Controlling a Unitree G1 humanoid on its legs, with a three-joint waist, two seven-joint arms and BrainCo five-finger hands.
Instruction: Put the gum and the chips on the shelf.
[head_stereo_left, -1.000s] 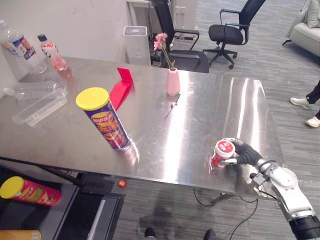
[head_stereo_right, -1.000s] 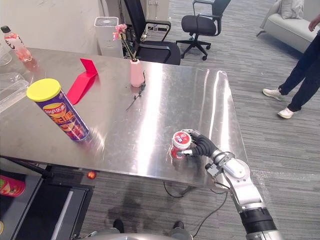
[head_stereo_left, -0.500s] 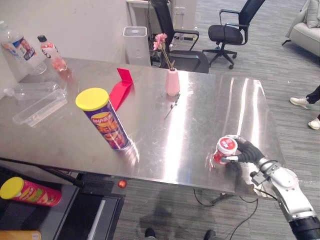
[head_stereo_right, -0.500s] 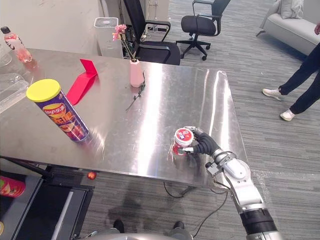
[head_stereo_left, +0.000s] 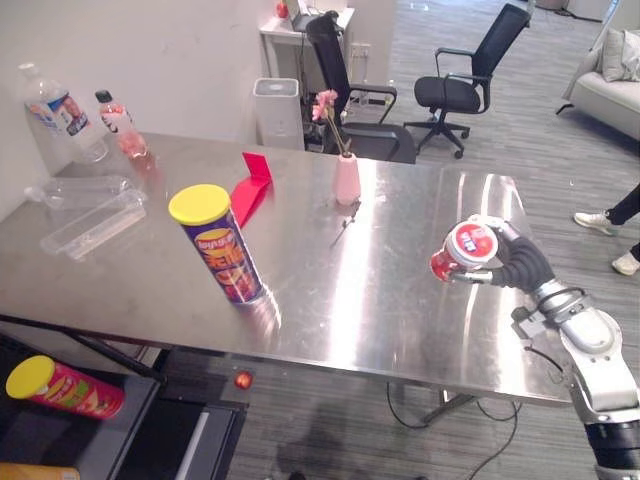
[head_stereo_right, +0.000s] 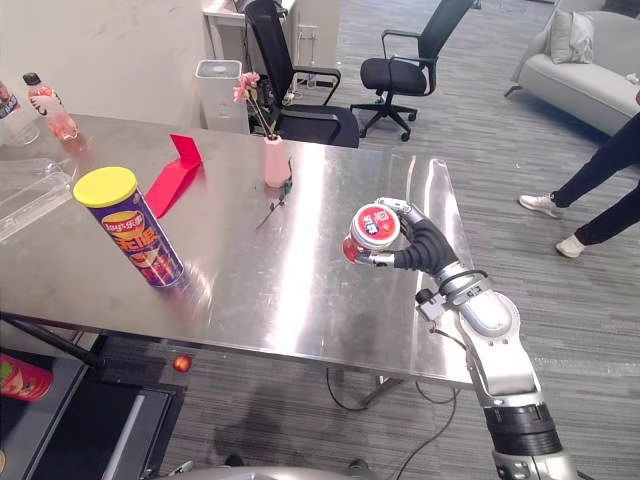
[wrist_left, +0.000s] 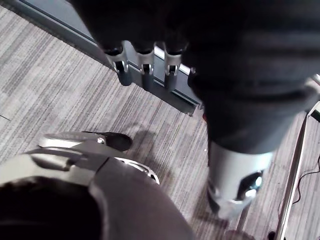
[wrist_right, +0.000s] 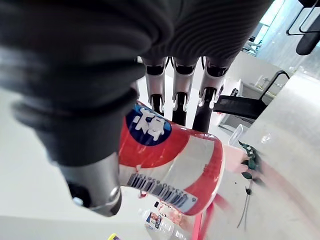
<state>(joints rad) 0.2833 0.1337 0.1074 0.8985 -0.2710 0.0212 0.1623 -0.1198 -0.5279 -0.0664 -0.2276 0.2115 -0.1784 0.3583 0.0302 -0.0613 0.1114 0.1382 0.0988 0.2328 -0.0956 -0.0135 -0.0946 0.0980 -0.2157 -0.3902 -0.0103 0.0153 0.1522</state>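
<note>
Item one, your gum tub (head_stereo_left: 468, 249): red body, white lid, tilted, held clear of the worktop (head_stereo_left: 340, 300) over its right end. Your right hand (head_stereo_left: 518, 268) has its fingers (wrist_right: 182, 92) and thumb curled round it.

Item two, chips can (head_stereo_left: 220, 245): purple, yellow lid, upright on the worktop's left half, well apart from the gum.

Behind it: red folded card (head_stereo_left: 250, 185); pink vase (head_stereo_left: 347, 178) with a flower.

Your left hand (wrist_left: 142, 67) hangs over the floor, fingers loose, holding nothing.

Silver-grey arm (head_stereo_right: 497, 345), dark ribbed right hand (head_stereo_right: 416, 246)
</note>
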